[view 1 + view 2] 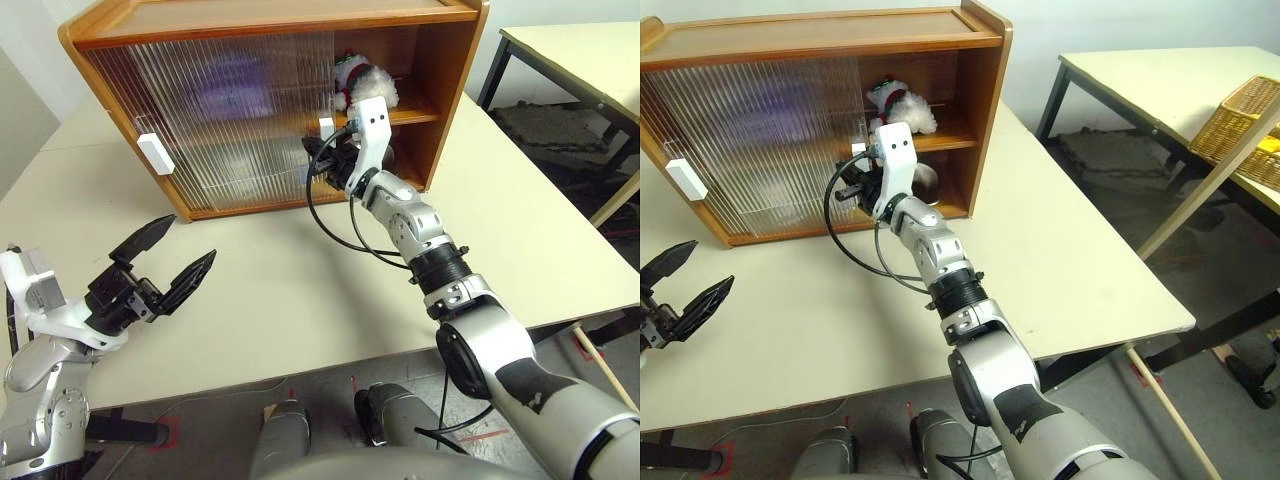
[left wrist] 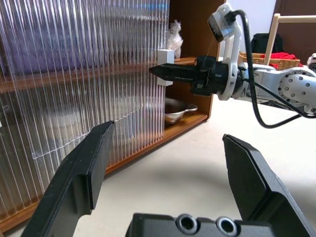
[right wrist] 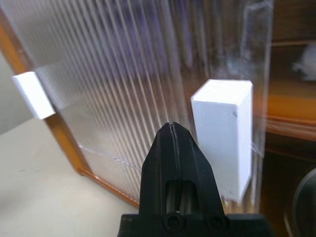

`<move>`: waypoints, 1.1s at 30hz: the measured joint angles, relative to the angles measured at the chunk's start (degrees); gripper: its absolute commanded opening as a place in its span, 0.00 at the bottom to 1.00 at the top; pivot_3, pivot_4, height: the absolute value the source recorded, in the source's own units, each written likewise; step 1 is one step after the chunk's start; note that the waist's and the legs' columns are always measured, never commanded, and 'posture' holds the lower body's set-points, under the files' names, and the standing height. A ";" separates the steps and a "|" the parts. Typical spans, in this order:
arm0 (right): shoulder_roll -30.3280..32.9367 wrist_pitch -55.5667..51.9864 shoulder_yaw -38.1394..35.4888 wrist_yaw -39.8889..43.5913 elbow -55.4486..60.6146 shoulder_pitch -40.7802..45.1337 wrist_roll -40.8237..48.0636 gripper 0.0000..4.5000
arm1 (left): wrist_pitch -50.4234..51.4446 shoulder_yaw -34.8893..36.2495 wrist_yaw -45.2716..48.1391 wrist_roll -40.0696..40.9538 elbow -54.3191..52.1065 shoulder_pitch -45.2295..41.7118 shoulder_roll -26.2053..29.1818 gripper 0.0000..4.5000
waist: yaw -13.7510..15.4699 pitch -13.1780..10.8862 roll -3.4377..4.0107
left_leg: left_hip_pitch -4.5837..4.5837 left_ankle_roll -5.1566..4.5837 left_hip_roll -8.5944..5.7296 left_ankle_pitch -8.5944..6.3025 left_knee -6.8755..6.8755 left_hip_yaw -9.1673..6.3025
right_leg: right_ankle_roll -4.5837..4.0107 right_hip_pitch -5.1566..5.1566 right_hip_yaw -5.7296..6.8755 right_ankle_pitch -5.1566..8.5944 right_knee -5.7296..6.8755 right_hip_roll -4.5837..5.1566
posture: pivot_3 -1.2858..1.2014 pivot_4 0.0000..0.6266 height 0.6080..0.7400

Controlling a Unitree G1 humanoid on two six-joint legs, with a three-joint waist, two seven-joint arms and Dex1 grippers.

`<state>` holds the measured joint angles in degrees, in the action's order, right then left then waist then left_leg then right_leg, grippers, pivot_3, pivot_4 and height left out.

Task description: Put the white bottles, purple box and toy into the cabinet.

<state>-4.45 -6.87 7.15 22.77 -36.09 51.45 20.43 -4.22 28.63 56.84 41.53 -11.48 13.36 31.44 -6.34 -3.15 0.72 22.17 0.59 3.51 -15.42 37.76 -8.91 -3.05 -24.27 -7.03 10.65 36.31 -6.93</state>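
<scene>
The right end effector (image 3: 170, 131), closed and empty, points at a white door handle (image 3: 224, 133) just beside its tip on the cabinet (image 1: 440, 120). The toy (image 1: 365, 85) sits on the shelf above it. The left end effector (image 1: 165, 255) hangs open over the table (image 1: 300, 300).

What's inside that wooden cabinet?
In the cabinet, the open end shows a plush toy on the shelf and a metal bowl below. Behind the ribbed doors shows a purple blur; anything else is hidden.
</scene>
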 measured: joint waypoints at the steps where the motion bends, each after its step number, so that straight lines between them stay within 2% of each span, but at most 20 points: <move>1: 0.02 -0.01 -0.03 -0.27 -0.19 0.00 -0.22 0.00 | 0.00 0.00 0.00 0.00 0.00 0.00 -0.02 1.00 | 0.01 0.00 0.00 | 0.00 0.00 0.00 0.00 0.00 0.00 | 0.00 0.00 0.00 0.00 0.00 0.00 | 0.47 0.09 1.00; 19: 0.43 -0.32 -2.44 -3.06 -1.24 0.96 -2.85 0.00 | 0.00 0.00 0.76 0.00 0.29 -1.18 0.02 1.00 | -0.01 0.01 -0.01 | 0.01 0.00 -0.02 0.00 0.03 -0.01 | 0.03 0.01 0.00 -0.06 0.00 0.01 | 0.46 0.07 1.00; 28: 2.61 -4.37 -3.92 -3.60 7.19 -3.08 -3.12 0.00 | 0.00 0.00 1.36 0.00 0.67 -1.63 0.04 1.00 | -0.13 0.05 -0.08 | 0.01 -0.01 -0.03 0.00 0.08 0.01 | 0.06 0.06 0.00 -0.08 -0.01 0.01 | 0.46 0.08 1.00; 33: 5.87 -5.54 -5.95 -4.10 8.35 -3.73 -3.36 0.00 | 0.00 0.00 1.49 0.00 0.74 -1.67 0.05 1.00 | -0.12 0.06 -0.09 | 0.00 -0.03 -0.11 0.02 0.16 -0.02 | 0.16 0.12 -0.02 -0.14 -0.02 0.03 | 0.46 0.08 1.00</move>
<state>1.41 -12.41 1.20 18.66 -27.74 47.72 17.07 -4.22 28.63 58.33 41.53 -10.74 11.69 31.50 -6.47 -3.09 0.63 22.17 0.56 3.40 -15.40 37.92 -8.93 -2.89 -24.15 -7.05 10.52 36.29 -6.90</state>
